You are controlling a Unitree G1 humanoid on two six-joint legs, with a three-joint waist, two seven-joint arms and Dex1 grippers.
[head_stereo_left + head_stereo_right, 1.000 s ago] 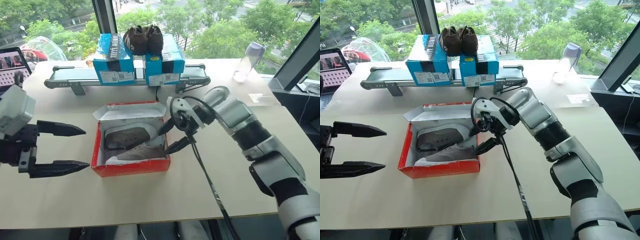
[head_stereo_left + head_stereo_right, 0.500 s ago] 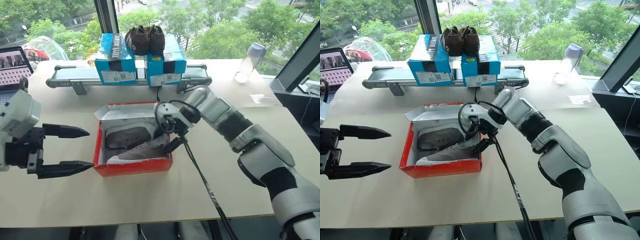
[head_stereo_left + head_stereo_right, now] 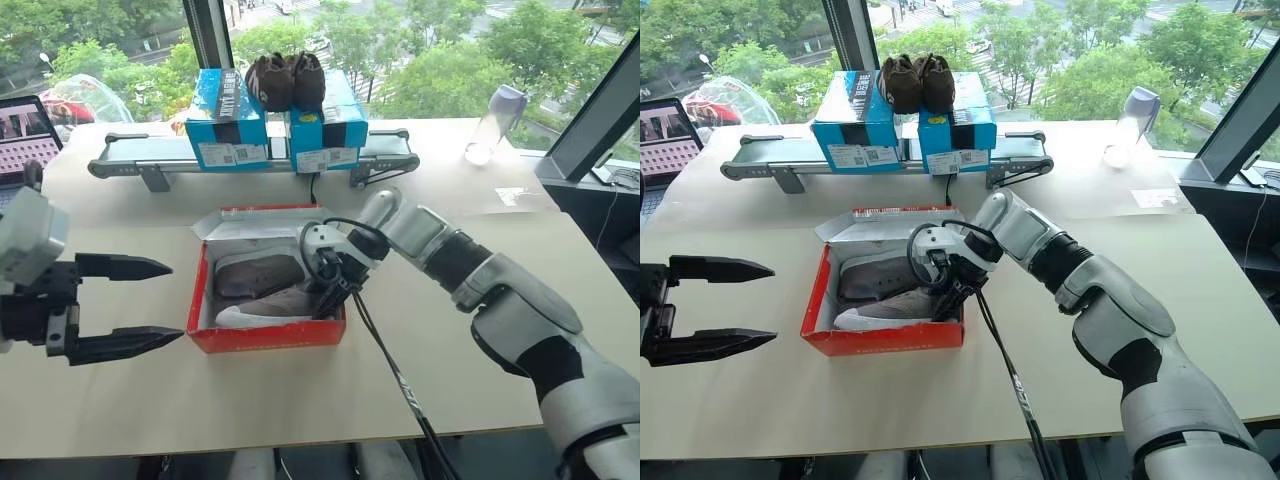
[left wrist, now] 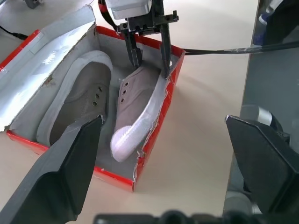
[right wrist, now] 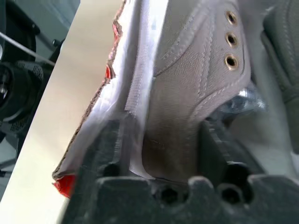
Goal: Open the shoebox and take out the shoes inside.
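While the left gripper hangs over the pale bench with its fingers spread wide and empty, the right gripper has dropped into the open bright red cardboard shoebox. Its fingers, apart a second ago, now pinch the heel of the nearer of two grey canvas slip-on shoes, apparently ready for lifting. Beyond stand two blue boxes.
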